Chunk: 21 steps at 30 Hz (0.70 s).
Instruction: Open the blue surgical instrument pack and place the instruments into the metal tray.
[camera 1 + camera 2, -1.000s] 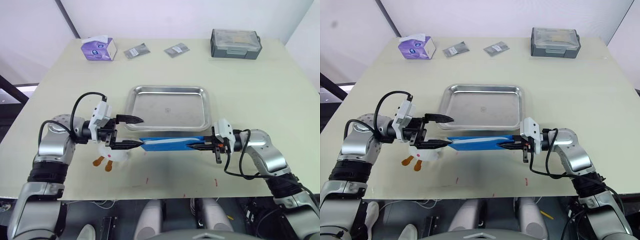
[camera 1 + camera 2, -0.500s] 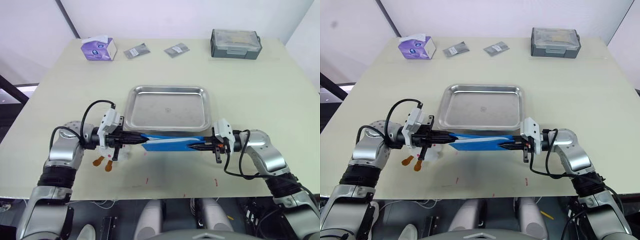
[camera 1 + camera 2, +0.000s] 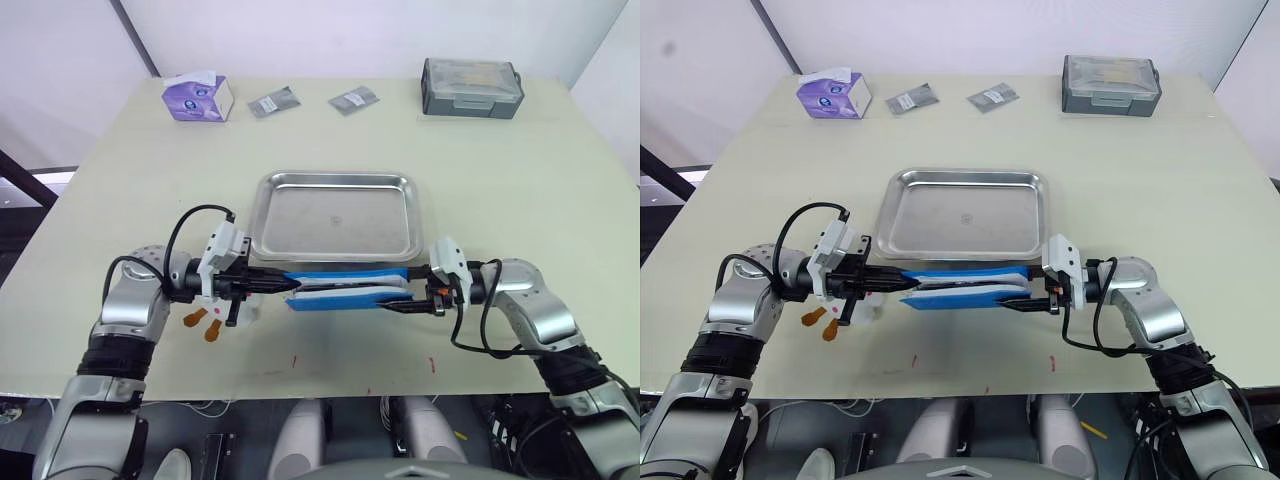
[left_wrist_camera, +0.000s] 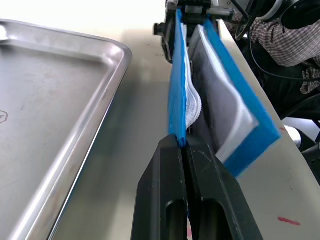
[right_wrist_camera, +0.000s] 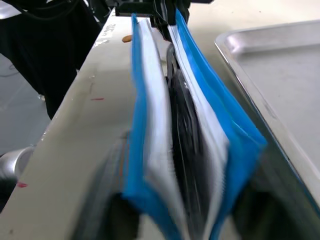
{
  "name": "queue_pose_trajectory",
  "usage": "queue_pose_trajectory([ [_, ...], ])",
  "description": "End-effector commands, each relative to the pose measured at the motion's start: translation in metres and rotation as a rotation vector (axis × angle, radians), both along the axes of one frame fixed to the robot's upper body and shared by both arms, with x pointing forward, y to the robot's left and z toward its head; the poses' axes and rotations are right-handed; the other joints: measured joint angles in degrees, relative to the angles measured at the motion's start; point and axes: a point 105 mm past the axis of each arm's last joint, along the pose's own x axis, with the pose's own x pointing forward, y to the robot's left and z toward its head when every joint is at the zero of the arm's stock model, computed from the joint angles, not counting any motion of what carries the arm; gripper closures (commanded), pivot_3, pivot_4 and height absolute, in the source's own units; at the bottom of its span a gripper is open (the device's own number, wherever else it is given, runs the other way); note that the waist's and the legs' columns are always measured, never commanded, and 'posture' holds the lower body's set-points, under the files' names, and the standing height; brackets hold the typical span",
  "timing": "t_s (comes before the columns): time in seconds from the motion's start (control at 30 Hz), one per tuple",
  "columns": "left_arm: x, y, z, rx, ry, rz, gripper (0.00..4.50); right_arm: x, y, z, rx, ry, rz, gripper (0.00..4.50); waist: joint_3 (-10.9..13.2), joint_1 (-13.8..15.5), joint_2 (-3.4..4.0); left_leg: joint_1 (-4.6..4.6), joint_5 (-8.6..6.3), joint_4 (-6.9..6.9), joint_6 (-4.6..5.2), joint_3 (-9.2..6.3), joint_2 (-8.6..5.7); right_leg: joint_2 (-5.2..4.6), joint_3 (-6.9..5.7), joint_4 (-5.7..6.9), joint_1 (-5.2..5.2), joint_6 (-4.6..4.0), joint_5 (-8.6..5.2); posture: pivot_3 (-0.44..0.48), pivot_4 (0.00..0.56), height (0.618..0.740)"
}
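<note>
Pinching the near-left end of the blue surgical instrument pack (image 3: 343, 293), just in front of the metal tray (image 3: 336, 213), the left gripper (image 3: 284, 287) has its black fingers pressed tight on one thin blue flap. That wrap looks light, soft and floppy with a pale lining, so I'd judge an edge grip like this one best, though the black instruments could slide out. At the pack's right end, the right gripper (image 3: 396, 302) is opening around the other edge.
</note>
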Motion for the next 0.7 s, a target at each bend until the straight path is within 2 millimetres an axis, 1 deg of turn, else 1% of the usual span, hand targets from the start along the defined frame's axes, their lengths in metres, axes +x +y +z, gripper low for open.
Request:
queue_pose_trajectory([
  [0.03, -0.002, 0.000, 0.001, 0.005, -0.015, -0.034, 4.50, 0.000, -0.004, 0.017, 0.016, -0.088, -0.006, 0.57, 0.00, 0.01, 0.00, 0.00, 0.00, 0.00, 0.00, 0.01, 0.00, 0.00, 0.00, 0.00, 0.00, 0.00, 0.00, 0.000, 0.150, 0.734],
  [0.07, -0.001, 0.000, 0.001, 0.005, -0.017, -0.032, 4.50, 0.000, -0.005, 0.018, 0.017, -0.083, -0.009, 0.21, 0.00, 0.03, 0.00, 0.00, 0.00, 0.00, 0.00, 0.01, 0.00, 0.00, 0.00, 0.00, 0.00, 0.00, 0.00, 0.000, 0.150, 0.734],
  [0.1, 0.000, 0.000, 0.001, 0.005, -0.021, -0.028, 4.50, -0.001, -0.008, 0.020, 0.027, -0.075, -0.012, 0.05, 0.00, 0.04, 0.00, 0.00, 0.00, 0.00, 0.00, 0.01, -0.01, -0.01, 0.00, 0.00, 0.00, 0.00, 0.00, 0.000, 0.150, 0.734],
  [0.23, 0.003, -0.001, -0.002, 0.006, -0.024, -0.021, 4.50, -0.005, -0.016, 0.033, 0.061, -0.066, -0.024, 0.05, 0.00, 0.07, 0.00, 0.00, 0.00, 0.00, 0.00, 0.00, -0.01, -0.01, -0.01, -0.01, 0.02, 0.00, 0.00, 0.000, 0.150, 0.734],
  [0.4, 0.006, -0.002, -0.003, 0.005, -0.035, -0.018, 4.50, -0.007, -0.019, 0.039, 0.063, -0.080, -0.036, 0.05, 0.00, 0.07, 0.00, 0.01, 0.00, 0.00, 0.00, 0.00, -0.01, -0.02, 0.00, 0.00, 0.02, 0.00, 0.00, 0.000, 0.150, 0.734],
  [0.43, 0.007, -0.003, -0.002, 0.003, -0.036, -0.019, 4.50, -0.010, -0.019, 0.042, 0.082, -0.062, -0.031, 0.05, -0.01, 0.08, 0.00, 0.01, 0.00, 0.00, 0.00, 0.00, -0.01, -0.02, -0.01, 0.00, 0.02, 0.00, 0.00, 0.000, 0.150, 0.734],
  [0.47, 0.008, -0.003, -0.002, 0.002, -0.037, -0.020, 4.50, -0.012, -0.019, 0.048, 0.111, -0.041, -0.027, 0.05, -0.01, 0.09, 0.00, 0.01, 0.00, 0.00, 0.00, 0.00, -0.02, -0.02, 0.00, -0.01, 0.03, 0.00, 0.00, 0.000, 0.150, 0.734],
  [0.6, 0.006, -0.005, -0.003, 0.005, -0.028, -0.037, 4.50, -0.023, -0.010, 0.078, 0.310, 0.081, -0.006, 0.05, -0.01, 0.12, -0.01, 0.00, 0.00, 0.01, 0.00, -0.02, 0.00, -0.04, 0.00, -0.01, 0.03, 0.01, 0.00, 0.000, 0.150, 0.734],
  [0.7, 0.006, -0.006, -0.005, 0.007, -0.025, -0.039, 4.50, -0.026, -0.003, 0.088, 0.363, 0.113, -0.003, 0.82, -0.01, 0.12, -0.01, 0.00, 0.00, 0.00, 0.00, -0.04, 0.03, -0.04, -0.01, -0.01, 0.03, 0.01, 0.00, 0.000, 0.150, 0.734],
])
